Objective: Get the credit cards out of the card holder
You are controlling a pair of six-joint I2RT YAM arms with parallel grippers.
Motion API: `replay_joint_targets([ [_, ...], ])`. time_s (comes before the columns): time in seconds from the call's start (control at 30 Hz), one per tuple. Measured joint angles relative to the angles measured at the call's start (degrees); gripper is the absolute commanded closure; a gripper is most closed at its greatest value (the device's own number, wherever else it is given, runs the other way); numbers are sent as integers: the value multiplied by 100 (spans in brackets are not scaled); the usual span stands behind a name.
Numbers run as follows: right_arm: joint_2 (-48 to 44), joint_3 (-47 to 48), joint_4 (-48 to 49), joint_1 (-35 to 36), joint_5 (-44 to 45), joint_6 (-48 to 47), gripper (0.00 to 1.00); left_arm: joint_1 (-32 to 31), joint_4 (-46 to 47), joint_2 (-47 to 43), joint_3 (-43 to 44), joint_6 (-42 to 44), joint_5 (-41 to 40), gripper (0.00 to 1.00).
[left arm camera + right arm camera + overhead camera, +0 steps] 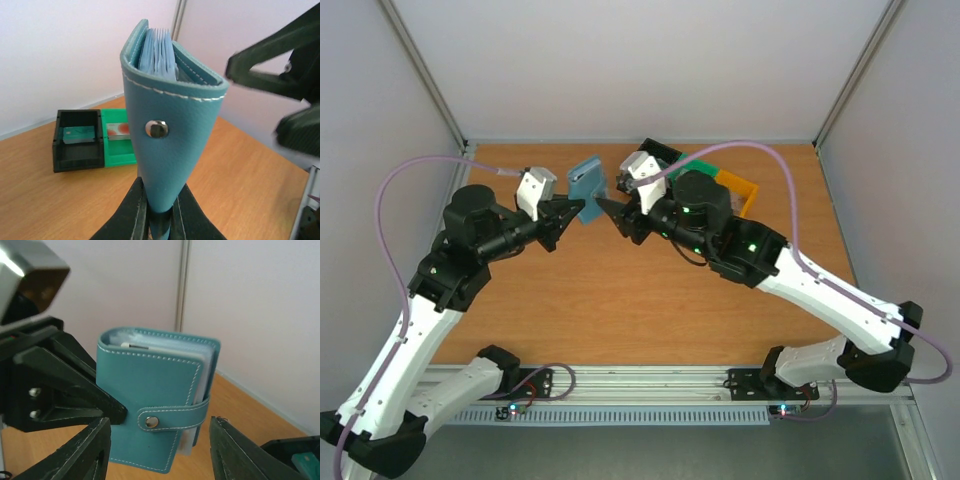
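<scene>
The light blue card holder [587, 183] hangs in the air over the back of the table, its tab snapped shut. My left gripper [572, 209] is shut on its lower edge; in the left wrist view the card holder [170, 125] rises out of the left gripper [159, 202], inner sleeves showing at its top. My right gripper [607, 208] stands open just right of it. In the right wrist view the card holder [150, 405] sits between the spread fingers [85, 450] of the right gripper [159, 440], untouched. A pale card edge [135, 346] peeks from the top.
A black bin [77, 140] holding a teal card [79, 134] and a green bin [117, 145] holding a reddish card [118, 130] stand at the back of the wooden table. An orange bin [745, 192] sits beside them, partly behind the right arm. White walls enclose the table.
</scene>
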Motion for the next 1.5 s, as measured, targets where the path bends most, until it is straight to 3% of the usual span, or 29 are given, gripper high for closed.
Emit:
replay_joint_targets([
  [0.2,734,326,-74,212,328,22,45,0,2,0,0,2,-229,100],
  [0.47,1117,671,-234,221,660,15,64,17,9,28,-2,0,-345,100],
  [0.63,1174,715,-278,236,817,-4,67,17,11,37,-2,0,-352,100],
  [0.77,1241,774,-308,254,866,-2,81,28,13,48,-9,2,-398,100],
  [0.87,1303,835,-378,282,883,-17,98,28,28,70,-26,2,-437,100],
  [1.5,955,557,-459,-90,1349,-133,99,22,11,46,-76,2,-481,100],
])
